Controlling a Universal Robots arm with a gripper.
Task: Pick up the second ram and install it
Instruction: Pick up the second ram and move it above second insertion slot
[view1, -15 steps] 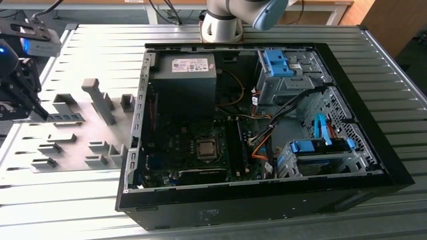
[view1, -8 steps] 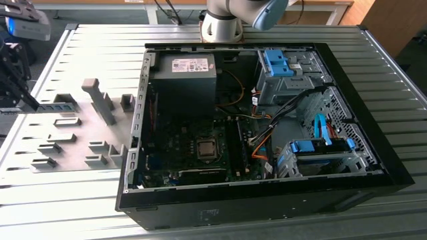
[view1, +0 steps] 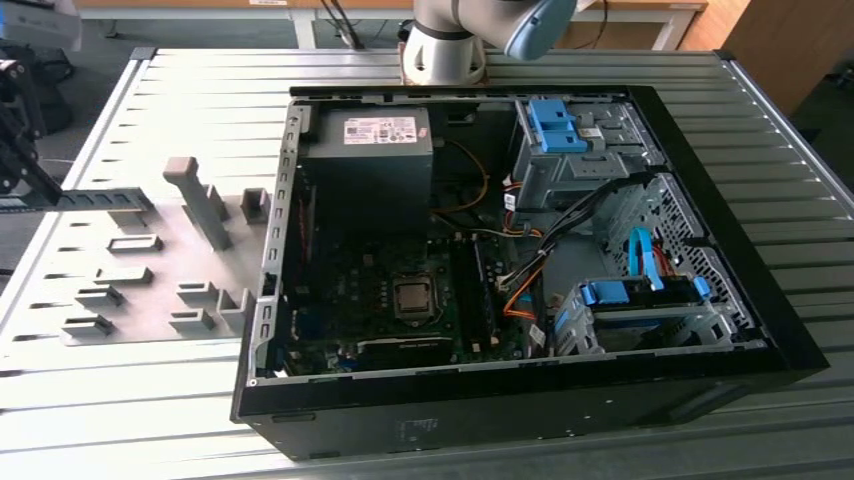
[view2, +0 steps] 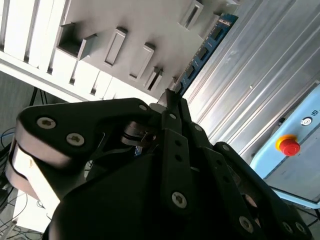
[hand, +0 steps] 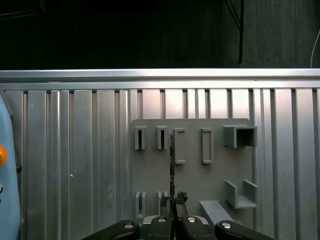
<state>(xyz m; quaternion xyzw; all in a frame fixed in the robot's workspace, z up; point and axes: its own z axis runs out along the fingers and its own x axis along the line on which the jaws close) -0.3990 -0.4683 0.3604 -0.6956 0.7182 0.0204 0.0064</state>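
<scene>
The second ram (view2: 207, 42), a thin, flat blue board carrying a row of small black chips, is pinched near its middle between the pressed-together fingers of the gripper (view2: 170, 102). It is held out over the grey fixture plate (hand: 215, 175), as seen in both wrist views. In the exterior view the plate lies at that view's left, just beside the open computer case (view1: 534, 420), so the board is outside the case. For the carry in hand, the board should be kept level and straight. A long stiff card held near its middle is judged liable to swing or slip. The plate is matt, with moulded rectangular pockets; the table (hand: 75, 150) is ribbed bright metal.
</scene>
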